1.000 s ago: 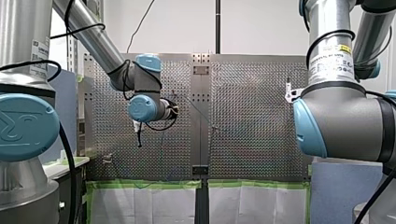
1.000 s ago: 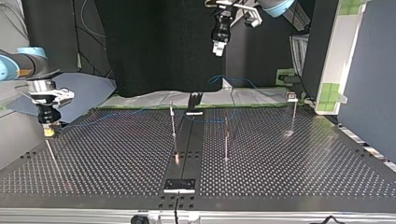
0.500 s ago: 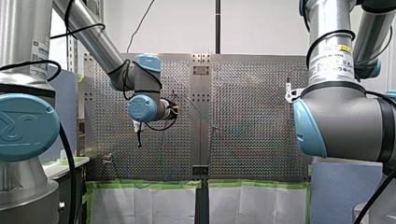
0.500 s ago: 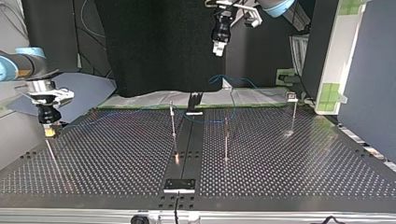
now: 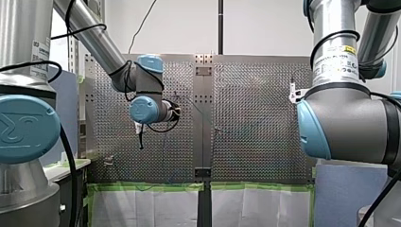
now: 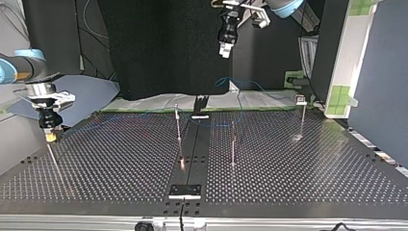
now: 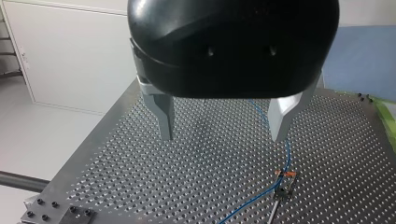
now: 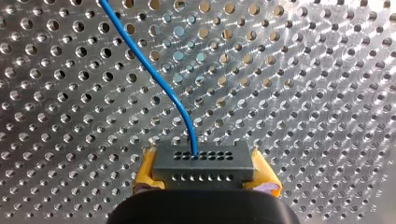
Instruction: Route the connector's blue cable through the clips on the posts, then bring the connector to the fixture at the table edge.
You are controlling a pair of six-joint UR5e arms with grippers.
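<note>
1. At the table's [image 6: 120,163] left edge in the top view, my right jaws are clamped on the connector [image 8: 203,163], with yellow pads [image 8: 144,170] at both its ends, just above the table.
2. The blue cable [image 8: 159,79] leaves the connector's face and runs off over the table.
3. Three thin posts [image 6: 178,126] stand about the table's middle and right.
4. Above the table's far edge, my left jaws hang open and empty, metal fingers [image 7: 166,114] well apart.
</note>
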